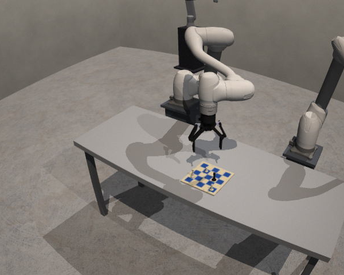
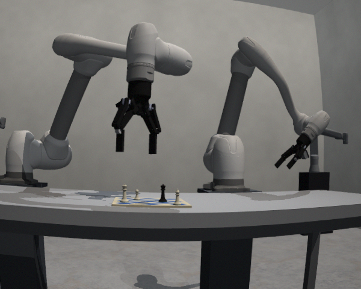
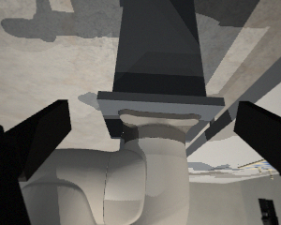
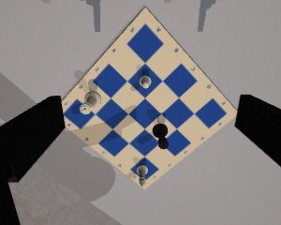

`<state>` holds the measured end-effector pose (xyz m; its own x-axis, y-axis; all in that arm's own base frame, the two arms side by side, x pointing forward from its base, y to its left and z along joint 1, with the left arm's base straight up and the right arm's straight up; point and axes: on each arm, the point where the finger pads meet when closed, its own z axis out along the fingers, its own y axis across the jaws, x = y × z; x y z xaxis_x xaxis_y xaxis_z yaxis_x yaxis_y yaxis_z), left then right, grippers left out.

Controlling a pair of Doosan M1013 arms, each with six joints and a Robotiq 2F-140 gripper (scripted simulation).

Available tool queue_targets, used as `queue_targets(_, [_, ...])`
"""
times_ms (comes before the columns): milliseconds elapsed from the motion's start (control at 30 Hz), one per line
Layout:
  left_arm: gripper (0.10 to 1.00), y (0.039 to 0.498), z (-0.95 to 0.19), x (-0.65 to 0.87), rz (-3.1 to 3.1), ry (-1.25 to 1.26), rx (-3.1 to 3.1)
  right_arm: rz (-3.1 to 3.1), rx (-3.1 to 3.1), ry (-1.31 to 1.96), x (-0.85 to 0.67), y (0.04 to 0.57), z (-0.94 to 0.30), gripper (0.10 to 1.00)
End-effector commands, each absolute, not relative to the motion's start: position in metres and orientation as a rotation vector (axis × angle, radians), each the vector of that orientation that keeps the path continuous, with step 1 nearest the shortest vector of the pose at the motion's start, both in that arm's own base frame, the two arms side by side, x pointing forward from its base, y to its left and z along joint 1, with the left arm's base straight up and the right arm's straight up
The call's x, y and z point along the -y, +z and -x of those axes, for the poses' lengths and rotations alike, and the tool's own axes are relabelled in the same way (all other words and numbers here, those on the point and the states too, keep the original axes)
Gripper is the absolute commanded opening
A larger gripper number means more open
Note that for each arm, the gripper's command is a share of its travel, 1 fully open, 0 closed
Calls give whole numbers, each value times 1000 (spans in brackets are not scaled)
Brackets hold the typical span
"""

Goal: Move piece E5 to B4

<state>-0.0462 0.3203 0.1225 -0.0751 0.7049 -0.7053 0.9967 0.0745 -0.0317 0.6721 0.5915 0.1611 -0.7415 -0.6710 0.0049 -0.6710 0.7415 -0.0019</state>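
The cream pawn (image 4: 145,81) (image 1: 206,171) (image 2: 136,194) stands upright on B4 of the board (image 4: 145,13) (image 1: 231,173) (image 2: 152,206). Square E5 (image 4: 211,113) is bare. A cream king (image 4: 93,98) (image 1: 192,173) (image 2: 124,194) stands on A2. The black king (image 4: 159,130) (image 1: 214,176) (image 2: 162,194) stands on D3, the cream bishop (image 4: 141,169) (image 1: 211,187) (image 2: 177,197) on E1. My right gripper (image 1: 207,149) (image 2: 136,152) is open and empty, high above the board, pointing down. My left gripper (image 2: 284,167) is open and empty, far from the board.
The board lies on the grey table (image 1: 270,207) (image 2: 268,203). The right arm's base (image 1: 182,103) and the left arm's base (image 1: 303,155) stand behind the table. The upright kings and bishop are the tall pieces around the pawn.
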Motion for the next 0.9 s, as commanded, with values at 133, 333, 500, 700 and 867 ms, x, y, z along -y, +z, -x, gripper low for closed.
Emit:
queue_targets(133, [1000, 123, 46, -321, -1683, -728, -1838, -1125, 2936, -7, -593, 198, -674, 1000])
queue_targets(333, [1000, 123, 46, -321, -1683, -728, -1838, -1125, 2936, -7, -593, 204, -674, 1000])
queue_targets(500, [1000, 123, 46, -321, -1683, -728, -1838, -1125, 2935, -6, -593, 205, -674, 1000])
queue_targets(700, [1000, 123, 46, -321, -1683, -728, -1838, -1125, 2936, -7, -593, 205, -675, 1000])
queue_targets(867, [1000, 123, 46, -321, -1683, -728, -1838, -1125, 2936, -7, -593, 205, -675, 1000])
